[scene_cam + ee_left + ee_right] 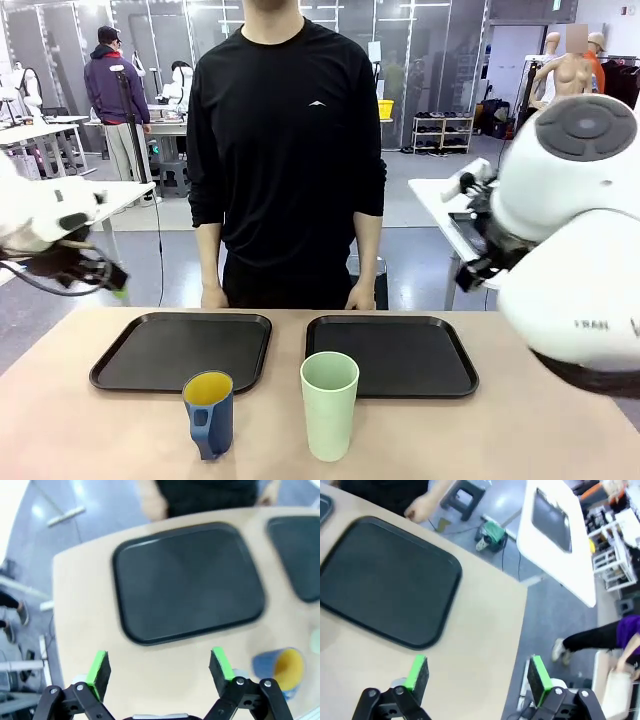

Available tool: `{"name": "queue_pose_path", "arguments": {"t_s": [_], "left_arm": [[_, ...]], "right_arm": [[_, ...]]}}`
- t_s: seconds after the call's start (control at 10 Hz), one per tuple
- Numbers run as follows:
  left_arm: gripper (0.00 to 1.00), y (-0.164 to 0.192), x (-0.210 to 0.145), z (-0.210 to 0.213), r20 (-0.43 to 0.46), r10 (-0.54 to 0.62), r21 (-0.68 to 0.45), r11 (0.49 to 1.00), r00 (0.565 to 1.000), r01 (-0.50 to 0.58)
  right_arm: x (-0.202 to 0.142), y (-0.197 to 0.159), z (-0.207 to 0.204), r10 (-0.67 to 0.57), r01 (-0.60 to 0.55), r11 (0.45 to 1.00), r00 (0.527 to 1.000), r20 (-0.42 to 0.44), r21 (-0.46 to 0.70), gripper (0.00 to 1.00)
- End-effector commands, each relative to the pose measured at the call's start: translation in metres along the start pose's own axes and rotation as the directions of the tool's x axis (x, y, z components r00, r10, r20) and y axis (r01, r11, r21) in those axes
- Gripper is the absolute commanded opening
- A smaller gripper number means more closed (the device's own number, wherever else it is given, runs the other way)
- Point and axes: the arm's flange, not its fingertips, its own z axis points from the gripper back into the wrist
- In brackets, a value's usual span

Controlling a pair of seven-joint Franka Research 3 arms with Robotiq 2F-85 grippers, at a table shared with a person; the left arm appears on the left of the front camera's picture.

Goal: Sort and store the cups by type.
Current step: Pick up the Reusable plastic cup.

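Two cups stand near the table's front edge. The dark blue mug point(208, 412) has a yellow inside and its handle faces the camera. To its right stands the taller mint-green tumbler point(329, 405). My left gripper point(108, 278) hovers off the table's left side, well above and left of the mug. In the left wrist view the left gripper point(160, 667) is open and empty over bare tabletop, with the mug point(280, 670) at the lower right. My right gripper point(478, 674) is open and empty above the table's right edge. The right arm point(570, 230) looms at the right.
Two black trays lie side by side behind the cups, the left tray point(180, 350) and the right tray point(392, 355). A person stands at the far side with a hand point(213, 297) resting on the table edge. Beyond the right edge stands a white table point(555, 535).
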Motion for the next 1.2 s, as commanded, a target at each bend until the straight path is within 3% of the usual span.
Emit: {"name": "queue_pose_path", "arguments": {"t_s": [0.0,0.3,0.9,1.0,1.1], "left_arm": [[1.00,0.039,-0.056,-0.051,-0.010,0.062,0.012,0.998,0.998,-0.062],[1.00,0.072,-0.067,-0.104,-0.038,0.120,-0.047,0.991,0.992,-0.122],[1.00,0.071,-0.064,-0.108,-0.057,0.119,-0.064,0.990,0.991,-0.123],[1.00,0.063,-0.061,-0.102,-0.051,0.097,-0.040,0.994,0.994,-0.099],[1.00,0.070,-0.038,-0.119,-0.075,0.142,-0.039,0.989,0.987,-0.145]], "right_arm": [[-0.053,-0.021,-0.061,-0.053,0.058,0.996,0.996,-0.072,0.070,1.00],[-0.071,-0.042,-0.117,-0.104,0.123,0.982,0.986,-0.127,0.146,1.00],[-0.070,-0.045,-0.125,-0.140,0.164,0.976,0.977,-0.163,0.141,1.00],[-0.056,-0.049,-0.139,-0.131,0.157,0.975,0.977,-0.166,0.155,1.00],[-0.056,-0.049,-0.139,-0.131,0.157,0.975,0.977,-0.166,0.155,1.00]]}}
